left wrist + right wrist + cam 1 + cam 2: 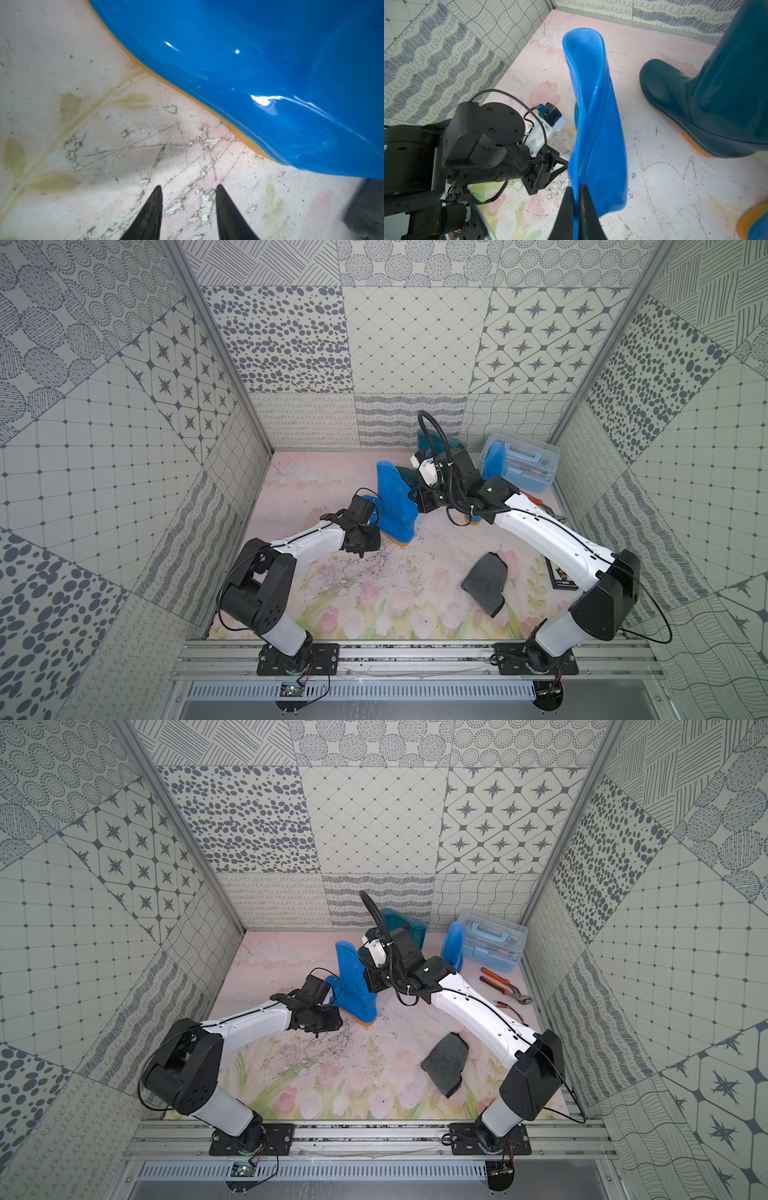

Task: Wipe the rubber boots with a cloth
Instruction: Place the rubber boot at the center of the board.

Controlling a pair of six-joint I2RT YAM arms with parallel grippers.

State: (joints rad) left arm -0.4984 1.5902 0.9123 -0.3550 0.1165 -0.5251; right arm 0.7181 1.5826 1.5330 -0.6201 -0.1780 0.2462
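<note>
- The right gripper (576, 190) is closed on the top rim of the middle blue boot (596, 135). The thin wall of the shaft is pinched between its two black fingers (566, 207), and the rim is pressed flat at this place.
- This middle blue boot stands upright on its orange sole, near the centre of the floor mat (332, 601) in both top views (395, 506) (353, 982).
- The left gripper (189, 187) is open. Its two fingertips stand apart and nothing is between them, only the scratched mat under them.
- The left gripper is low, just beside the foot part of the middle blue boot (270, 72). I cannot tell if it touches the boot.
- The cloth (486, 583) (446, 1065) lies crumpled on the mat, in front of the boots and close to the right forearm. No gripper holds it, and it is apart from all boots.
- The teal boot (716, 104) stands behind the middle blue boot, near the back wall (405, 923). The right arm hides part of it in the top views.
- The second blue boot (492, 464) (453, 944) stands just beside a clear plastic toolbox (494, 944) in the far corner on the right arm's side.
- Orange-handled pliers (505, 986) lie on the mat in front of the toolbox.
</note>
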